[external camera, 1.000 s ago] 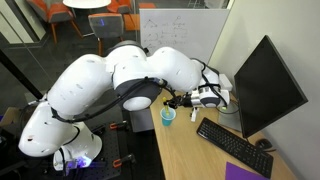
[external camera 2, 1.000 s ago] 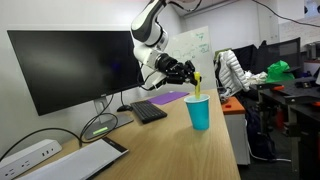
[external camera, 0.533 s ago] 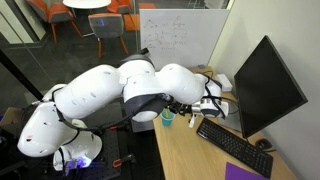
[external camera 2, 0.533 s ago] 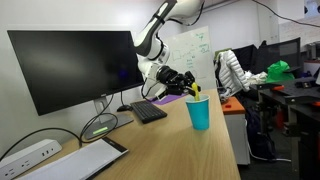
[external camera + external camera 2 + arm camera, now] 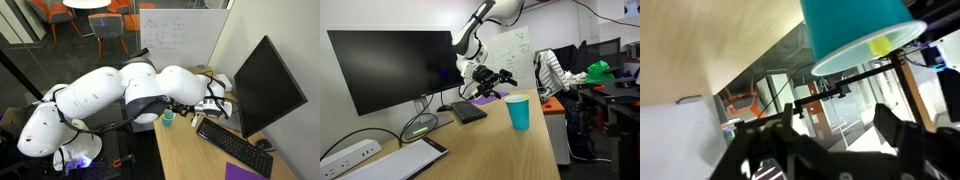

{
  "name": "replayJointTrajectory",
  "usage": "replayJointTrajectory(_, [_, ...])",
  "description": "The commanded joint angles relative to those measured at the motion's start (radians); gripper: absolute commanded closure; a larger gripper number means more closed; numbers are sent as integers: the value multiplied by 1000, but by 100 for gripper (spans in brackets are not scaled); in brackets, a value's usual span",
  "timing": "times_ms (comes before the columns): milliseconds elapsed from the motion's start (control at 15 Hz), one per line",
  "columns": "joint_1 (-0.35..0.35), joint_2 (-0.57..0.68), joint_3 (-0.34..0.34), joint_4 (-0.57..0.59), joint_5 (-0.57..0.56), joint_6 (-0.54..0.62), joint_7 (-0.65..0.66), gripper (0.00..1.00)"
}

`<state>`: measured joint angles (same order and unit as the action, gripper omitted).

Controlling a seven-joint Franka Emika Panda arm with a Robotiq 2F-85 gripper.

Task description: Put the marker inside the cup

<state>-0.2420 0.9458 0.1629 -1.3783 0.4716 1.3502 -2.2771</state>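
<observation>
Arm: the large white seven-joint robot arm (image 5: 470, 42) reaches out over the desk, its wrist a little above the height of the cup's rim.
Gripper: the black two-finger gripper (image 5: 503, 78) has its fingers spread apart with nothing between them; it hangs beside the cup, clear of it, on the monitor side.
Cup: the small light-blue round cup (image 5: 519, 112) stands upright near the desk's front edge.
Marker: the marker's yellow end shows inside the cup's rim in both exterior views. In the wrist view a yellowish patch sits inside the cup's pale rim, and that is it too.
Progress: judged from this, the marker is in the cup and the release is done. Only moving the arm away is left.
Desk: the long light wooden desk top (image 5: 490, 150) carries everything.
Monitor: a wide black flat screen (image 5: 390, 70) stands well behind the cup.
Keyboard: a black keyboard (image 5: 468, 111) lies below the gripper and limits how low the arm can go.
Notebook: a flat purple pad (image 5: 492, 97) lies beyond the keyboard.
Label: a flat green rectangular label sits on the monitor's base, well apart from the cup.
Path: nothing stands between gripper and cup.
</observation>
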Motion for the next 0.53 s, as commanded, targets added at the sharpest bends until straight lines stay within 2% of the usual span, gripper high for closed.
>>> replayJointTrajectory(0, [34, -117, -38, -79, -23, 33, 95, 0])
replayJointTrajectory(467, [124, -354, -66, -270, -120, 96, 365, 0])
